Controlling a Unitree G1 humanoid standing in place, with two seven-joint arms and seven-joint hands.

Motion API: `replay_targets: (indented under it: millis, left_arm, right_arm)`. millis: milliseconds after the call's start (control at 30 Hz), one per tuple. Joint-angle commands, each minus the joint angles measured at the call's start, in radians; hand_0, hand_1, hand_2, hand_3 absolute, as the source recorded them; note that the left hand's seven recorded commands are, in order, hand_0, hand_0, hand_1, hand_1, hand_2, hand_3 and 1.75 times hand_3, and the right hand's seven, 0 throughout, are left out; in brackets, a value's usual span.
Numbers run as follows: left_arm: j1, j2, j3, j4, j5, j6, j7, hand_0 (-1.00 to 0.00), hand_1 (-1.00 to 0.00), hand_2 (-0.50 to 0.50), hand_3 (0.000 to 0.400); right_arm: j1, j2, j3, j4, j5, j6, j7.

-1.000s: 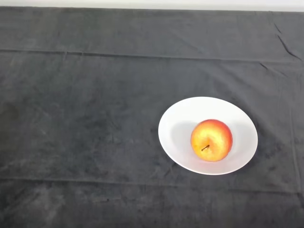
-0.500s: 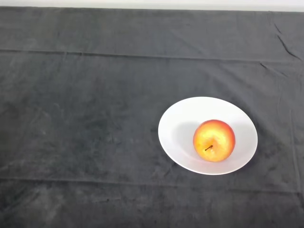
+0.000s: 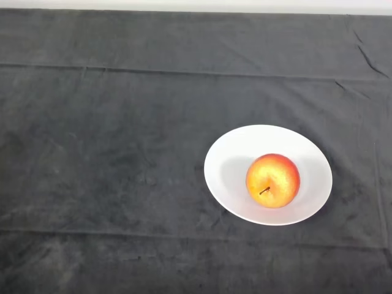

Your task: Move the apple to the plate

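Note:
A red and yellow apple (image 3: 272, 180) lies on a white plate (image 3: 239, 153) at the right of the middle of the table. Its stem faces up towards the camera. The apple sits a little right of the plate's centre. No part of the robot shows.
The dark cloth (image 3: 110, 153) covers the whole table, with creases along the back and near the front. A pale strip of wall runs along the far edge (image 3: 196, 3).
The apple rocked slightly to the right half a second ago and is now back where it was one second ago.

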Motion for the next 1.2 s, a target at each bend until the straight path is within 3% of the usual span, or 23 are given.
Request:
replay_targets:
  millis: [33,1200]
  left_arm:
    - [-0.003,-0.011,0.042,-0.048,0.016,0.009,-0.006,0.0,0.0,0.0,0.0]
    - [-0.011,-0.035,0.085,-0.055,0.047,0.021,-0.041,0.0,0.0,0.0,0.0]
  right_arm:
    - [0.013,-0.02,-0.0035,-0.028,0.0098,0.004,-0.011]
    - [0.013,-0.02,-0.0032,-0.029,0.0098,0.004,-0.0117]
